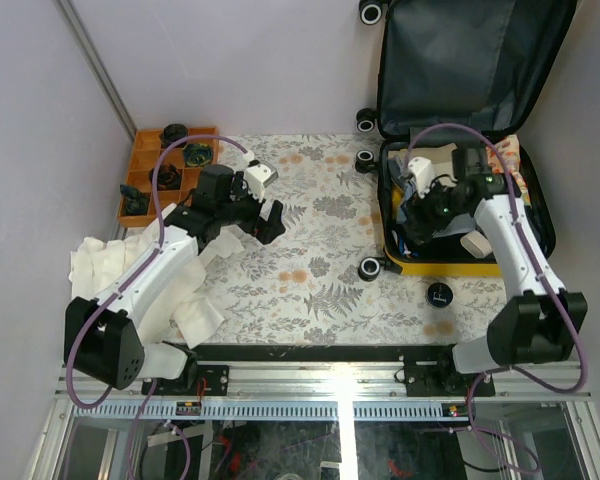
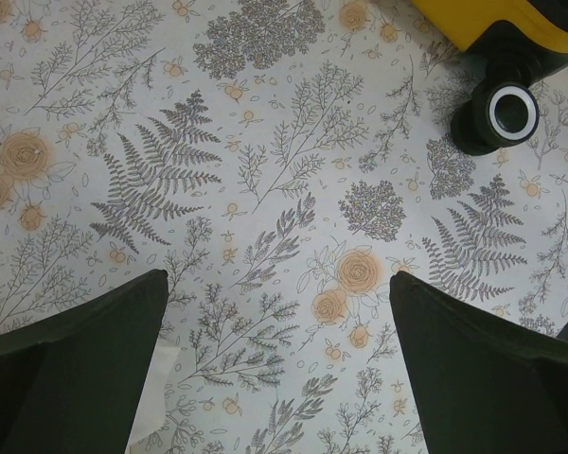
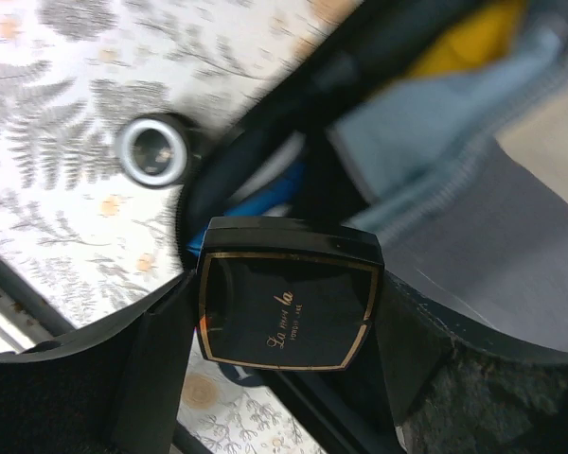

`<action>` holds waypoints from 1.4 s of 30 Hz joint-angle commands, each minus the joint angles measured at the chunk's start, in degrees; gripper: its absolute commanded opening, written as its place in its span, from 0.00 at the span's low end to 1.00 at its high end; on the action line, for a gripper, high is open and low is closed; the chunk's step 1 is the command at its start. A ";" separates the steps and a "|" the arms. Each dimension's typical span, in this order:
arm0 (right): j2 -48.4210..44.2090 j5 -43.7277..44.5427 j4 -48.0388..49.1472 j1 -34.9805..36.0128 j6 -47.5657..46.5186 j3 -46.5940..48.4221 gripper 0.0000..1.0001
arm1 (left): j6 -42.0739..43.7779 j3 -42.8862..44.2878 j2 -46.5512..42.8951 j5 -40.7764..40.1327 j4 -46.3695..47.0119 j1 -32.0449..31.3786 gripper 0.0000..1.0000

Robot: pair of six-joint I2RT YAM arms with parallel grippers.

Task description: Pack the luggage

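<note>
- Top view: luggage (image 1: 448, 268) lies open at 3 o'clock on the floral worktop (image 1: 320, 220). Its base is flat w/ the yellow rim toward the arms. The dark-lined lid stands upright at 1 o'clock against the back wall.
- Top view: right claw (image 1: 426, 216) is above the luggage base, over mixed items. Its grip can't be read from here.
- Top view: left claw (image 1: 260, 226) sits over bare worktop near centre, well apart from the luggage.
- Top view: orange tray (image 1: 143, 170) at 10 o'clock holds small dark pcs. White cloths (image 1: 110, 268) are heaped at 8 o'clock by the left arm. A round black item (image 1: 439, 295) sits on the worktop just off the luggage's near edge, at 5 o'clock.
- Left wrist view: left claw (image 2: 279, 284) is spread wide, nothing betw. the fingers (image 2: 95, 359), only patterned worktop below. Luggage corner (image 2: 511, 24) and one wheel (image 2: 509, 109) at 1 o'clock.
- Right wrist view: right claw (image 3: 286, 288) is clamped on a black box (image 3: 289, 322), square w/ gold border and gold script, fingers touching both sides.
- Right wrist view: behind the box is the luggage's dark rim. Grey fabric (image 3: 454, 123) inside it at 2 o'clock, a wheel at 10 o'clock over the worktop.
</note>
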 commanded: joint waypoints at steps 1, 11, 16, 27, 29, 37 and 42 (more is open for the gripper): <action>4.55 3.56 -2.35 -7.39 1.00 4.13 0.45 | -0.59 2.11 0.28 0.46 3.57 0.38 1.00; 12.06 11.76 -0.94 -12.46 0.75 1.70 0.51 | 0.22 2.67 0.88 0.32 3.35 0.32 1.00; 9.58 10.65 -2.42 -13.13 1.03 2.92 0.88 | 0.62 2.54 0.41 -0.26 3.09 0.37 1.00; -7.36 -2.58 -16.11 -13.03 -18.36 -5.71 0.88 | -0.34 1.52 0.02 1.71 3.79 0.37 1.00; -8.93 -2.51 -19.66 -11.86 -22.47 -7.77 0.86 | -0.34 1.50 -0.01 2.40 3.79 0.37 1.00; -19.15 5.09 -14.24 -7.46 -30.26 -24.42 0.87 | -0.86 1.48 -0.09 2.69 4.05 0.33 1.00; -22.69 9.17 -6.82 -7.40 -38.91 -35.82 0.87 | -0.95 2.32 0.40 2.84 4.01 0.34 1.00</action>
